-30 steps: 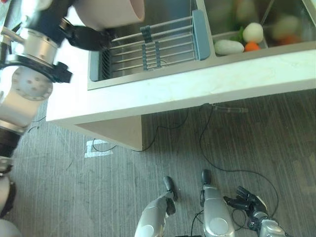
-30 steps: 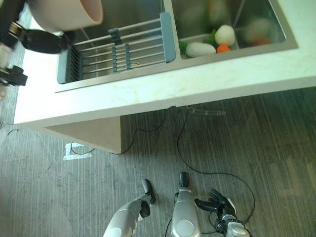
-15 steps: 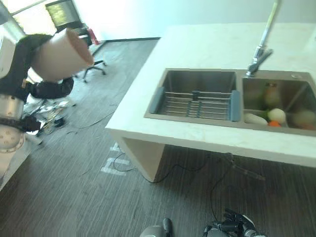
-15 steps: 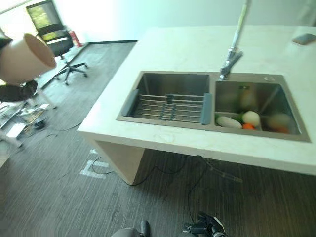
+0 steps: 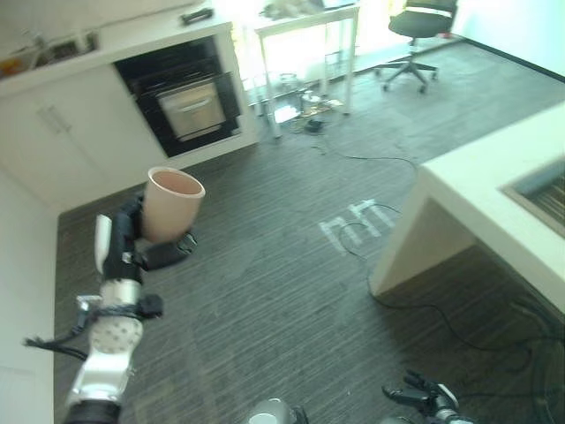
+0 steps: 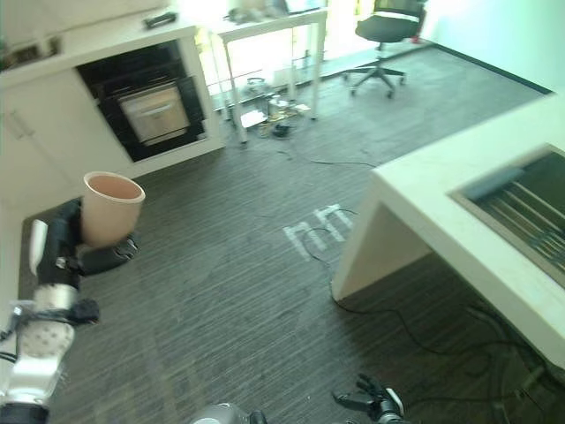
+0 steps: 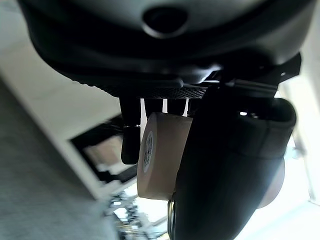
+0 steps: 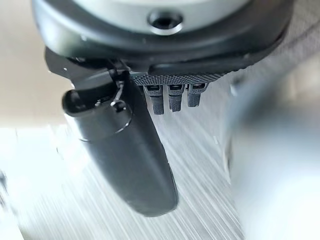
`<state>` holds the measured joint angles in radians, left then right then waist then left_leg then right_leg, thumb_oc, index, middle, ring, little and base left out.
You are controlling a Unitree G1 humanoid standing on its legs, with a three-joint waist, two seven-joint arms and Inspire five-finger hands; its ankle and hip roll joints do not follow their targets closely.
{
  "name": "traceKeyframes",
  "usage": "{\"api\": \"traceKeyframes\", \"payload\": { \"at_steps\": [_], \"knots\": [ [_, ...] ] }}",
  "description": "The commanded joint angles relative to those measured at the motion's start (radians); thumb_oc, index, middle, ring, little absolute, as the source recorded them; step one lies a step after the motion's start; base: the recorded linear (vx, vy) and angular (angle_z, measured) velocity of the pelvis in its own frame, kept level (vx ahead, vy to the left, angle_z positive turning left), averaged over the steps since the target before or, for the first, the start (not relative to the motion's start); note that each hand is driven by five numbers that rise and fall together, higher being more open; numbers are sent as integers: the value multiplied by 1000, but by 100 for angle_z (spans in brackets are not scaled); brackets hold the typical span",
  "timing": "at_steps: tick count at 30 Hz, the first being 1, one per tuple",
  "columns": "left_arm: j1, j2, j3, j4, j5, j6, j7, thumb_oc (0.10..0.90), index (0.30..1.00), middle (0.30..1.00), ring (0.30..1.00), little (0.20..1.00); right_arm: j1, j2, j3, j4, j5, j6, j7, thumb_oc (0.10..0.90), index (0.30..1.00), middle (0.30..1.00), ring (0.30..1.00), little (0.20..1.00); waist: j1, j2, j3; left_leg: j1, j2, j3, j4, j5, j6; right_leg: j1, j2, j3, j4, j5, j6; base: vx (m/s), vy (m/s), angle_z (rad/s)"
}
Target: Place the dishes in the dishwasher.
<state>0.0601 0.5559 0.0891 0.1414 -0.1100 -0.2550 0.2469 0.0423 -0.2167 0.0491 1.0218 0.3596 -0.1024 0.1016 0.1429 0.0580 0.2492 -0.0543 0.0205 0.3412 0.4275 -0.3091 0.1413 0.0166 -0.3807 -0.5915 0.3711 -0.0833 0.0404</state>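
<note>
Fingers of left hand (image 5: 132, 252) curled round the beige cup (image 5: 171, 204), held upright, mouth up | dark appliance front (image 5: 187, 102) lies ahead, well apart across the floor | counter (image 5: 494, 199) far right | right hand (image 5: 422, 397) low, fingers relaxed, empty.

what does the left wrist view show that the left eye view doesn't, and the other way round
The left wrist view alone shows the cup's underside with a small sticker on it. The left eye view alone shows an office chair, the counter with the sink corner, and the right hand low down. Both show the left hand wrapped round the beige cup.
</note>
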Motion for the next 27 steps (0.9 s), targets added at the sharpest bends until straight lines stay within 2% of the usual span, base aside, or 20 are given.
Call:
{"api": "traceKeyframes", "payload": {
  "at_steps": [1, 3, 5, 6, 8, 9, 10, 12, 13, 14, 15, 16, 17, 18, 19, 20, 22, 24, 26, 27],
  "knots": [
    [-182, 92, 4, -130, 19, -124, 53, 400, 300, 300, 300, 300, 27, -29, -15, -43, 117, -2, -77, 800, 900, 900, 900, 900, -110, 45, -8, 75, 3, -154, -127, 7, -57, 63, 204, 190, -35, -83, 52, 110, 140, 155],
    [-239, 62, -67, -82, 38, -142, 49, 400, 300, 300, 300, 300, 39, -17, -26, -23, 137, -19, -57, 800, 900, 900, 900, 900, -155, 28, -9, 69, -26, -222, -127, 3, -42, 50, 280, 316, -61, -126, 40, 164, 96, 214],
    [-278, 41, -112, -66, 63, -119, 54, 400, 300, 300, 300, 300, 34, -25, -20, 10, 93, -19, -27, 800, 900, 900, 900, 900, -171, 7, -9, 58, -54, -254, -127, 14, -35, 2, 293, 370, -71, -119, 44, 239, -24, 238],
    [-298, 29, -139, -67, 76, -73, 69, 400, 300, 300, 300, 300, 15, -52, -11, 52, 84, 3, -9, 800, 900, 900, 900, 900, -174, -17, -6, 62, -80, -267, -127, 1, -33, -68, 303, 424, -71, -111, 56, 331, -159, 167],
    [-320, 27, -153, -61, 78, -45, 70, 400, 300, 300, 300, 300, 2, -64, -14, 85, 93, 8, 1, 800, 900, 900, 900, 900, -183, -27, -2, 59, -96, -285, -127, -11, -26, -153, 310, 474, -71, -67, 75, 272, -188, 42],
    [-323, 26, -154, -60, 80, -40, 72, 400, 300, 300, 300, 300, 0, -65, -14, 89, 91, 9, 2, 800, 900, 900, 900, 900, -184, -27, -2, 58, -97, -287, -127, -12, -25, -161, 311, 477, -71, -63, 76, 416, -363, 16],
    [-348, 32, -170, -35, 99, -44, 87, 400, 300, 300, 300, 300, -23, -69, -9, 108, 103, 14, 5, 800, 900, 900, 900, 900, -193, -25, 18, 67, -98, -315, -127, -25, -13, -230, 329, 503, -71, -8, 85, 477, -415, 28],
    [-347, 25, -173, -16, 118, -59, 98, 400, 300, 300, 300, 300, -37, -80, -2, 113, 103, 22, 12, 800, 900, 900, 900, 900, -189, -18, 20, 82, -94, -342, -127, -12, -25, -207, 353, 507, -71, -32, 54, 569, -443, 83],
    [-336, 23, -175, -16, 133, -65, 117, 400, 300, 300, 300, 300, -46, -87, 3, 110, 105, 21, 22, 800, 900, 900, 900, 900, -184, -10, 15, 122, -93, -359, -127, -17, -36, -184, 363, 485, -71, -54, 30, 783, -490, 100],
    [-311, 11, -179, -34, 155, -66, 132, 400, 300, 300, 300, 300, -54, -109, 29, 95, 91, 7, 29, 800, 900, 900, 900, 900, -180, -9, 12, 203, -80, -319, -79, 65, -84, -126, 364, 463, -71, -105, -7, 905, -666, 58],
    [-306, 17, -187, -67, 166, -68, 123, 400, 300, 300, 300, 300, -54, -129, 26, 91, 104, -37, 42, 800, 900, 900, 900, 900, -173, -18, 23, 69, -54, -255, 218, 181, -138, -82, 361, 451, -71, -126, -44, 747, -668, 8],
    [-300, 21, -184, -85, 166, -70, 104, 400, 300, 300, 300, 300, -56, -137, 20, 94, 114, -60, 48, 800, 900, 900, 900, 900, -170, -23, 30, -23, -29, -220, 376, 209, -156, -54, 364, 442, -71, -139, -64, 614, -581, 108],
    [-296, 29, -180, -89, 162, -77, 82, 400, 300, 300, 300, 300, -56, -141, 7, 98, 125, -78, 50, 800, 900, 900, 900, 900, -165, -22, 34, -90, -23, -212, 413, 184, -160, -26, 373, 438, -71, -159, -66, 715, -395, 103],
    [-278, 53, -162, -84, 161, -88, 69, 400, 300, 300, 300, 300, -66, -150, -1, 93, 107, -71, 64, 800, 900, 900, 900, 900, -141, -32, 53, -162, -100, -218, 204, 170, -130, 10, 390, 476, -71, -175, -57, 729, -256, 82],
    [-268, 58, -158, -85, 160, -93, 71, 400, 300, 300, 300, 300, -69, -149, 1, 90, 101, -65, 62, 800, 900, 900, 900, 900, -132, -35, 56, -177, -102, -221, 95, 196, -134, 26, 394, 491, -71, -187, -54, 640, -126, 13],
    [-260, 60, -151, -92, 165, -87, 72, 400, 300, 300, 300, 300, -73, -148, 12, 86, 99, -56, 55, 800, 900, 900, 900, 900, -119, -36, 61, -214, -107, -236, -11, 255, -152, 44, 408, 506, -71, -200, -54, 445, -45, -36],
    [-235, 60, -130, -105, 175, -87, 67, 400, 300, 300, 300, 300, -74, -144, 25, 93, 97, -51, 49, 800, 900, 900, 900, 900, -93, -34, 65, -307, -115, -251, -127, 357, -183, 84, 425, 531, -71, -219, -56, 520, -25, -118],
    [-213, 56, -103, -100, 184, -104, 61, 400, 300, 300, 300, 300, -68, -138, 28, 99, 82, -53, 46, 800, 900, 900, 900, 900, -85, -32, 57, -332, -115, -233, -127, 340, -190, 120, 419, 524, -71, -247, -52, 505, 31, -65],
    [-185, 56, -73, -94, 191, -129, 58, 400, 300, 300, 300, 300, -64, -128, 24, 93, 53, -56, 43, 800, 900, 900, 900, 900, -78, -15, 37, -312, -107, -219, -127, 325, -167, 150, 426, 506, -71, -252, -44, 568, 86, -140],
    [-123, 59, -25, -101, 197, -149, 35, 400, 300, 300, 300, 300, -66, -122, 32, 84, 37, -39, 31, 800, 900, 900, 900, 900, -56, -16, 17, -241, -149, -270, -127, 248, -120, 255, 420, 502, -71, -175, 6, 863, 163, -244]
  ]
}}
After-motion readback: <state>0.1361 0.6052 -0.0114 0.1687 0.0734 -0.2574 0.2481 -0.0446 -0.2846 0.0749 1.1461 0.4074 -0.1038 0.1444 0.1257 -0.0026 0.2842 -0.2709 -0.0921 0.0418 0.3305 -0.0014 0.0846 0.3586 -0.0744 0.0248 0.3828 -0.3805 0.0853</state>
